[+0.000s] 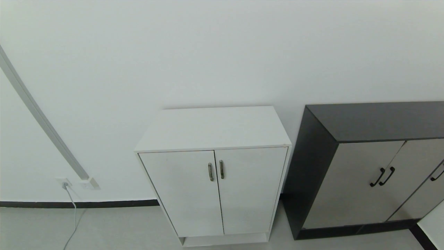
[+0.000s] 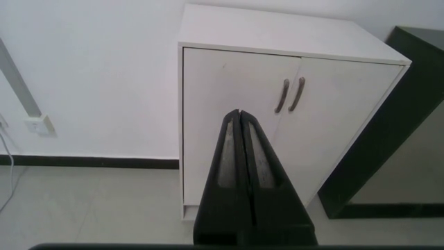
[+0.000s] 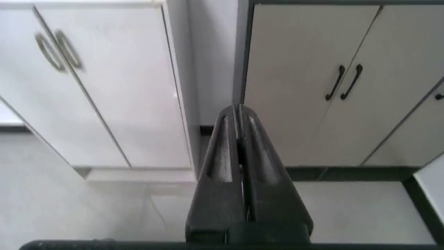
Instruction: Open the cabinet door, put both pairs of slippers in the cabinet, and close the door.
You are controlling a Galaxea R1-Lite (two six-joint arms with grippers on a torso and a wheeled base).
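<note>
The left gripper [image 2: 240, 114] points at the white cabinet [image 1: 211, 132], its fingers pressed together on nothing. The right gripper [image 3: 240, 110], fingers likewise pressed together, faces the gap between two cabinets. Beyond them the white cabinet stands on the floor [image 1: 114, 225] against the wall [image 1: 208, 52], both doors [image 1: 184, 191] shut, handles [image 1: 210, 172] meeting at the middle. A dark cabinet [image 1: 374, 118] stands just beside it on the right.

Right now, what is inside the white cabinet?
Only the two shut doors of the white cabinet and their handles show; the doors hide whatever is inside.
</note>
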